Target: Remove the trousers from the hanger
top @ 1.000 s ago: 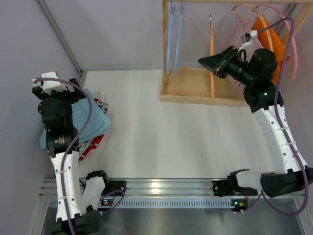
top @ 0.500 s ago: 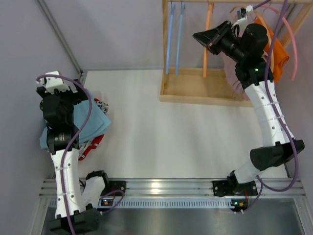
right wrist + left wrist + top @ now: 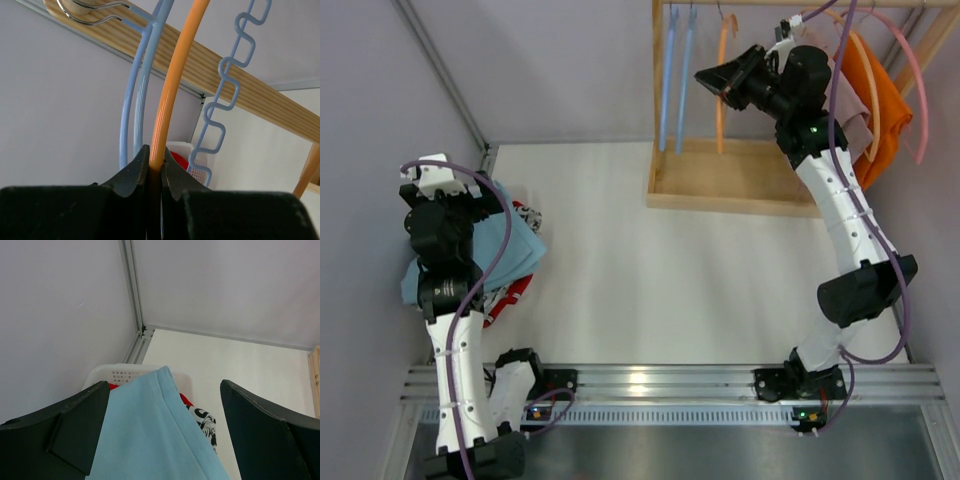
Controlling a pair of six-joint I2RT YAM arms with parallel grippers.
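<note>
Seeing orange trousers (image 3: 886, 100) and dusty mauve trousers (image 3: 848, 98) draped at the right end of the wooden rack (image 3: 720, 186). Light blue trousers (image 3: 155, 440), red trousers (image 3: 506, 300) and printed trousers (image 3: 206, 421) dumped in the white basket (image 3: 122, 374), well left of the rack. Looks like parking the bare orange hanger (image 3: 175, 85) on the rack, just right of the blue hangers (image 3: 677, 80); can't tell if hook seated. Next: seat hook, release, reach right for the mauve pair without snagging neighbours. Right gripper (image 3: 156, 152): clamped tight on the hanger's orange plastic. Left gripper (image 3: 165, 385): spread wide, holding nothing, hovering over the blue cloth.
</note>
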